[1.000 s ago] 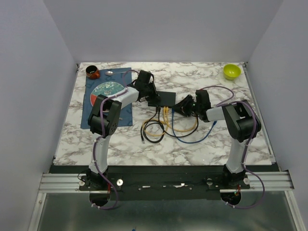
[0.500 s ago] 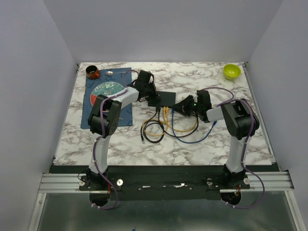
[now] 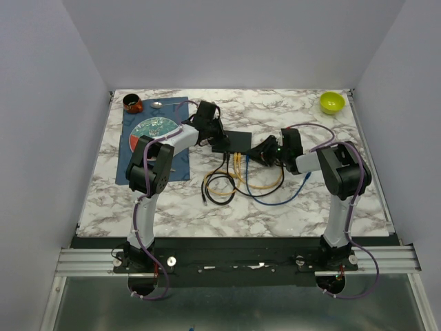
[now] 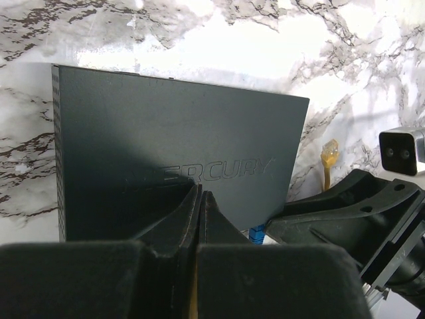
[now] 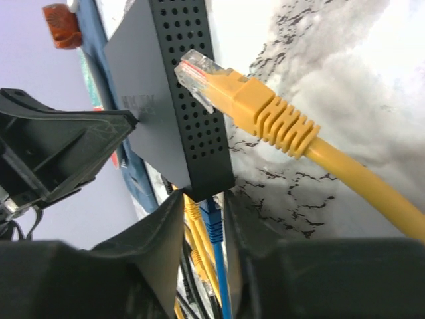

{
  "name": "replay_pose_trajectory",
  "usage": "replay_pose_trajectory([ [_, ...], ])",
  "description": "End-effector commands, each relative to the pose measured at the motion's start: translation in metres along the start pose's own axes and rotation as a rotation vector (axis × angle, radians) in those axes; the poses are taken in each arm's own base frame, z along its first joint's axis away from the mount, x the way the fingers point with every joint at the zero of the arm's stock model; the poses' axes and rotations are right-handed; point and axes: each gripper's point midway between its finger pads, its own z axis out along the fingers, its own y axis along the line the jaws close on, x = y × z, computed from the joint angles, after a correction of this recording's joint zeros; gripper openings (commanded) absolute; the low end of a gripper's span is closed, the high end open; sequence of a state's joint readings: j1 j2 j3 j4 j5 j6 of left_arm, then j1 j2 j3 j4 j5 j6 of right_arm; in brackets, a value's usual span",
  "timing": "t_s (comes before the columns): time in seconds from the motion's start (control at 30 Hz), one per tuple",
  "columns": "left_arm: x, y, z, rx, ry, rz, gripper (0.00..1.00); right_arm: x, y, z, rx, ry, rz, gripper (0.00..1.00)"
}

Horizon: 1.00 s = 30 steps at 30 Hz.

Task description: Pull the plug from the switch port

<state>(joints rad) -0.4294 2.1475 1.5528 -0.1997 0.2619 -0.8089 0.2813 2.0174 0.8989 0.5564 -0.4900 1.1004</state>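
The flat black switch (image 3: 233, 141) lies mid-table and fills the left wrist view (image 4: 179, 146). My left gripper (image 3: 211, 135) is shut, its fingertips (image 4: 199, 193) resting on the switch's top near the left end. A blue plug (image 5: 211, 211) sits in a port on the switch's near edge (image 5: 199, 113), with a yellow plug (image 5: 191, 211) beside it. My right gripper (image 5: 204, 199) is open, and both plugs lie between its fingers at the port edge (image 3: 265, 153). A loose yellow plug (image 5: 232, 86) lies by the switch's perforated side.
Yellow, blue and black cables (image 3: 234, 183) loop on the marble table in front of the switch. A blue mat (image 3: 176, 162) with a plate (image 3: 153, 129) lies at the left. A brown cup (image 3: 133, 103) stands at the back left, a green bowl (image 3: 331, 102) at the back right.
My right gripper has stayed nearly in place at the switch's port edge. The left arm and the switch have not moved.
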Motion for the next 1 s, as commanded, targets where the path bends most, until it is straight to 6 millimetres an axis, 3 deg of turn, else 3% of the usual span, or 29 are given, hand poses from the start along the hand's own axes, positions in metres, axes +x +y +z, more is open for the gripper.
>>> replay_pose_trajectory([
  [0.0,0.024,0.027,0.012,-0.057,0.073,-0.036,0.04,0.003,-0.023,-0.003,0.126,0.016,-0.035,0.41],
  [0.13,0.023,0.026,0.011,-0.052,0.072,-0.038,0.04,0.004,-0.027,-0.005,0.159,0.026,-0.037,0.41],
  [0.53,0.025,0.024,0.009,-0.046,0.076,-0.044,0.04,-0.002,-0.028,-0.004,0.222,0.045,-0.076,0.27],
  [0.8,0.025,0.024,0.011,-0.04,0.077,-0.048,0.04,0.005,-0.031,-0.009,0.228,0.073,-0.075,0.41],
  [0.97,0.025,0.024,0.012,-0.038,0.079,-0.053,0.04,0.01,-0.034,-0.011,0.234,0.083,-0.053,0.42],
])
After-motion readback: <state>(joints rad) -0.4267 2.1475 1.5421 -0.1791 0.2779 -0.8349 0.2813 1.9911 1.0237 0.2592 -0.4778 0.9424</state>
